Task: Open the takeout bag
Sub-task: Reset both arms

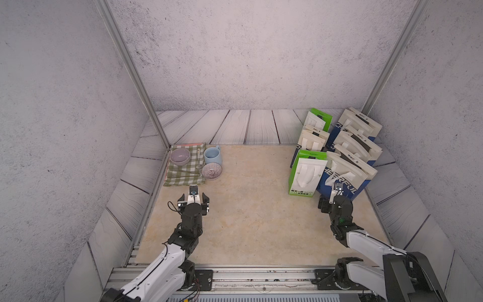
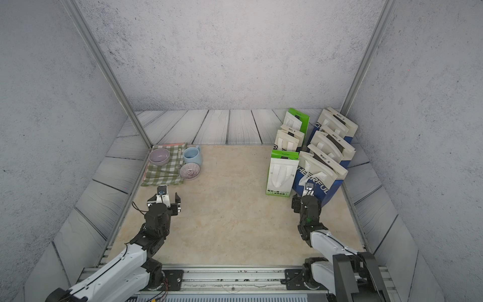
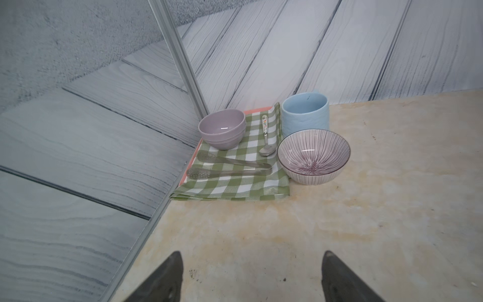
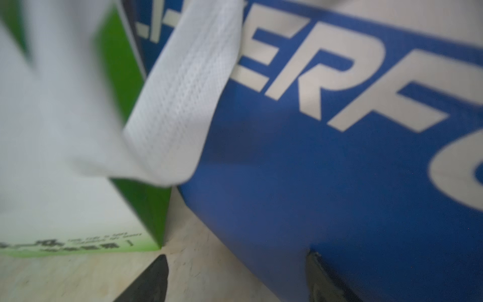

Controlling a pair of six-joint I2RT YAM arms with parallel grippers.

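Both pairs of jaws gape empty; my right gripper (image 4: 236, 256) sits at the blue bag (image 4: 313, 170), ready to pinch its white handle (image 4: 183, 91) next.

In the right wrist view the blue paper takeout bag with white block lettering (image 4: 339, 183) runs off the frame, its wording cut short. Just beside it, the green-and-white paper bag (image 4: 52, 204) is blurred, its print unreadable. Only the tips of the right gripper (image 4: 236, 261) show; one seems to touch the blue bag. Behind it, white-and-blue paper bags (image 1: 358, 142) overlap, partly hidden.
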